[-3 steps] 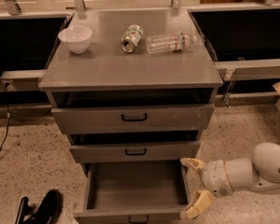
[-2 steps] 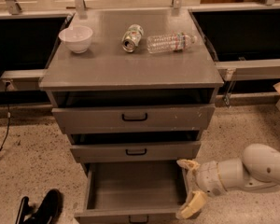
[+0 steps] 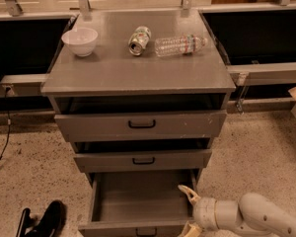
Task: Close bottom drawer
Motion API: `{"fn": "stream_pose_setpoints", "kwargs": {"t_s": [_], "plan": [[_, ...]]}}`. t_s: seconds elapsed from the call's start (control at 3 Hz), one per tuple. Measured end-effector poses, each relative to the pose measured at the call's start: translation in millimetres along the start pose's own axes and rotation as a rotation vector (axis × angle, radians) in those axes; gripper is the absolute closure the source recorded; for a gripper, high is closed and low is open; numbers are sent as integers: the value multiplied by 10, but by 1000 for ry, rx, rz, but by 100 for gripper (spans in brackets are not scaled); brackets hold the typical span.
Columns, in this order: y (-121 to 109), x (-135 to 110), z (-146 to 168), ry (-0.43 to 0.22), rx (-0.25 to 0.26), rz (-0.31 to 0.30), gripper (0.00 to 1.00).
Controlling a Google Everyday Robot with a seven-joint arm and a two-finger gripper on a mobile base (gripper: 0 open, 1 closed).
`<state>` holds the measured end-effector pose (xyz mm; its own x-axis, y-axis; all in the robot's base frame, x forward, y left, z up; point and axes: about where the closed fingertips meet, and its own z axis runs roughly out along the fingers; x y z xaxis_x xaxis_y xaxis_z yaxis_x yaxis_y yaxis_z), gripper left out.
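Camera view: cabinet (image 3: 138,78) with its bottom drawer (image 3: 138,201) pulled well out at floor level, and the gripper (image 3: 188,210) at the drawer's right front corner.
The drawer box is seen empty below the two other fronts. The gripper is held with its fingers spread apart, nothing gripped, just beside the drawer's right wall. If the push is applied at this corner and not centrally on the front, the drawer could be skewed and jammed. A finger left over the wall could be pinched as the drawer is closed.
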<state>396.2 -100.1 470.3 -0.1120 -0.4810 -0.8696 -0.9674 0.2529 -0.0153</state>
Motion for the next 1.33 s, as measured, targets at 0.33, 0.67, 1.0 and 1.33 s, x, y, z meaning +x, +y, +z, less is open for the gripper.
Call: {"fn": "stream_pose_setpoints", "kwargs": {"t_s": [0.33,0.67,1.0,1.33], "plan": [[64,93,114,-16,-6,-1,0],[-84,369,280,25,-34,65,0],[-130,1005,620,64,-47,107,16],[-13,1633,966,46,-53,135,39]]}}
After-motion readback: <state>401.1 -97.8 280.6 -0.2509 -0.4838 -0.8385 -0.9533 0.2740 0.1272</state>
